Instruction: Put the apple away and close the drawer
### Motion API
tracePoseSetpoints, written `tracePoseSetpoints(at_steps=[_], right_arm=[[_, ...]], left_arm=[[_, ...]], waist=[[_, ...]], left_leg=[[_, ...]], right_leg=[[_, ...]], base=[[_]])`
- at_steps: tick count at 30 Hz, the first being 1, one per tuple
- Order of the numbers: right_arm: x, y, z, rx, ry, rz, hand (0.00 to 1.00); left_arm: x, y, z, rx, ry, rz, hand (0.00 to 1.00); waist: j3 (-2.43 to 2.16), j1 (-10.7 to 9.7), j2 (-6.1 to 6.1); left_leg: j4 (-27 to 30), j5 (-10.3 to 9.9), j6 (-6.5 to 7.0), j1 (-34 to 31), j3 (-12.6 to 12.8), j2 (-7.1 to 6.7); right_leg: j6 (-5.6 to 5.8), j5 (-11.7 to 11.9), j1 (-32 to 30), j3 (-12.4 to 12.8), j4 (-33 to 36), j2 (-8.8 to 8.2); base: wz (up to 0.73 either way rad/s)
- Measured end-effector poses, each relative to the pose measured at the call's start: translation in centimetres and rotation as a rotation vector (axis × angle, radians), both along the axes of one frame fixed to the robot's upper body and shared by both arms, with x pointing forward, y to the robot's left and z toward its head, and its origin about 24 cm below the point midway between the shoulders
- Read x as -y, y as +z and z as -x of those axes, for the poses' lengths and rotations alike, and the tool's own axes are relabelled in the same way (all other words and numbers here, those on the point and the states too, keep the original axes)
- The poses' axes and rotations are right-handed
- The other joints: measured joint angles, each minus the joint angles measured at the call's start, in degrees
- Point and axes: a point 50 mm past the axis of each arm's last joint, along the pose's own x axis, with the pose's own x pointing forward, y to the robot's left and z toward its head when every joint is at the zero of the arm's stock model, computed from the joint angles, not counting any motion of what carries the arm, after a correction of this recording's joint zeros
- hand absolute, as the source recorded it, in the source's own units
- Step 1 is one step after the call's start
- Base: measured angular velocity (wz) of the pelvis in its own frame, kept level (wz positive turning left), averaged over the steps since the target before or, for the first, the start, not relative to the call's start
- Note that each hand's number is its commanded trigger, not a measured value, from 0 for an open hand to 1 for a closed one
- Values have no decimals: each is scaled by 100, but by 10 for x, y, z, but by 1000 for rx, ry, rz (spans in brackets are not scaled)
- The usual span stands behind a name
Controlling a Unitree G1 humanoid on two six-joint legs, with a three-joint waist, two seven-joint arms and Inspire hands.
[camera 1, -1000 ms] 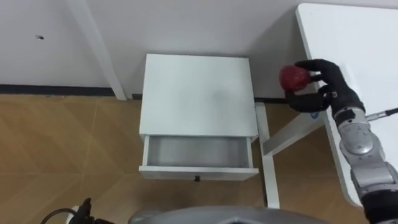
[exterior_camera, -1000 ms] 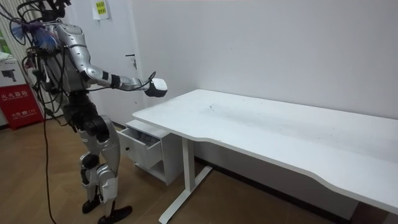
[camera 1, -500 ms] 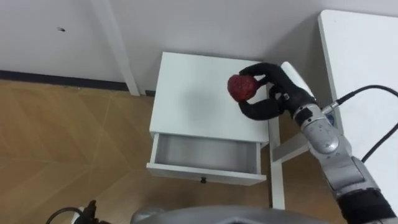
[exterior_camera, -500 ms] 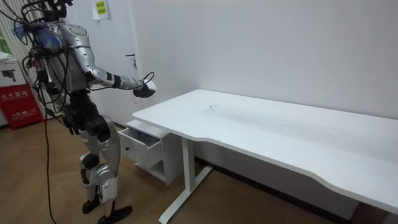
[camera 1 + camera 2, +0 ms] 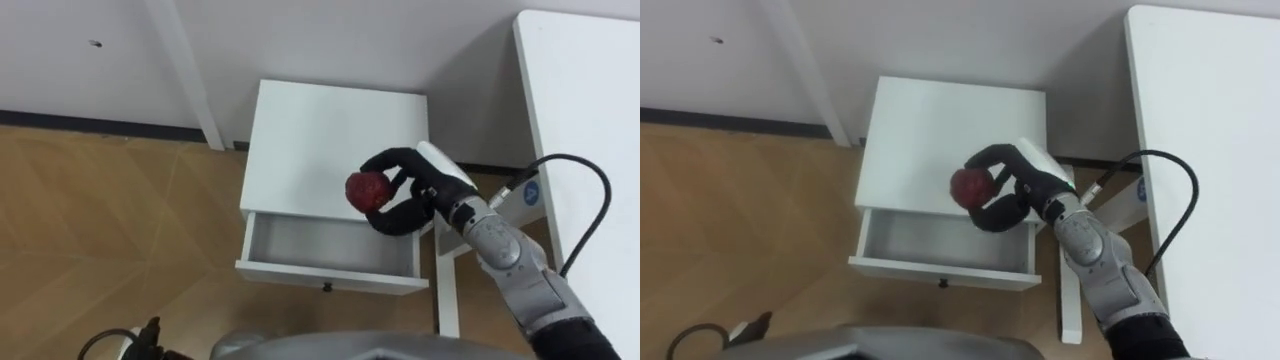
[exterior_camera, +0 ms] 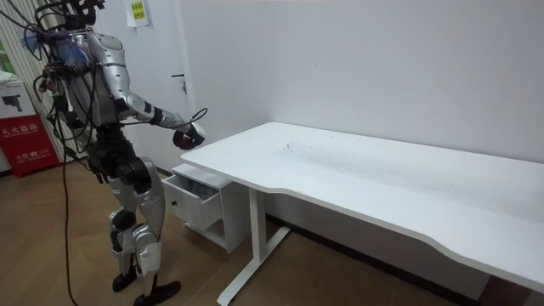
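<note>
- While the right hand [image 5: 420,192] reaches in from the desk side, we see its dark fingers and thumb curled firmly round the apple [image 5: 367,189], which it carries clear of every surface.
- Against half a second ago, the hand has sunk and drawn back toward the robot. Then it held the apple over the far part of the cabinet top. Now the fruit hangs at the top's near edge, right at the back lip of the open drawer [image 5: 330,277].
- A second ago the hand was out by the desk's corner, so the carry has swung across the gap. In the room view the arm has come lower as well.
- We judge the carry nearly done. The apple is not yet inside, and it seems to need a little more travel toward the robot and downward before the fingers let go.
- Just below and nearer than the fingers, the drawer stands pulled out with a bare floor and nothing in the way.
- Beyond the fingertips lies the white cabinet [image 5: 320,130]. Behind the wrist runs the desk [image 5: 585,120]. Out past the apple is wooden floor [image 5: 120,230].
- Closing the drawer is still to do.
</note>
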Motion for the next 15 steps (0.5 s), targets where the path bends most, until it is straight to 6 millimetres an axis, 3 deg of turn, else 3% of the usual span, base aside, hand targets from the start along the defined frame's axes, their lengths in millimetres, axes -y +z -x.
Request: tracePoseSetpoints(at_steps=[1, 2, 3, 15], right_arm=[[0, -3, 1, -14, -3, 1, 100], [0, -5, 2, -22, -4, 2, 69], [1, -8, 4, -40, 0, 13, 0], [2, -12, 6, -67, 35, 61, 0]], left_arm=[[1, 0, 0, 0, 0, 1, 0], [1, 0, 0, 1, 0, 2, 0], [2, 0, -3, 9, -1, 2, 0], [10, -2, -13, 34, -8, 23, 0]], waist=[[-6, 2, 6], [-8, -3, 8], [-8, -3, 10], [-12, 7, 4]], left_leg=[[0, 0, 0, 0, 0, 0], [0, 0, 0, 1, 1, 0], [0, 0, 0, 1, 1, 0], [5, 0, 0, -1, 3, -1]], right_leg=[[0, 0, 1, -3, 0, 0], [0, 0, 1, -2, 0, 0], [0, 0, 0, 5, -1, -1], [0, 0, -6, 39, 1, -1]], base=[[0], [0], [0], [0]])
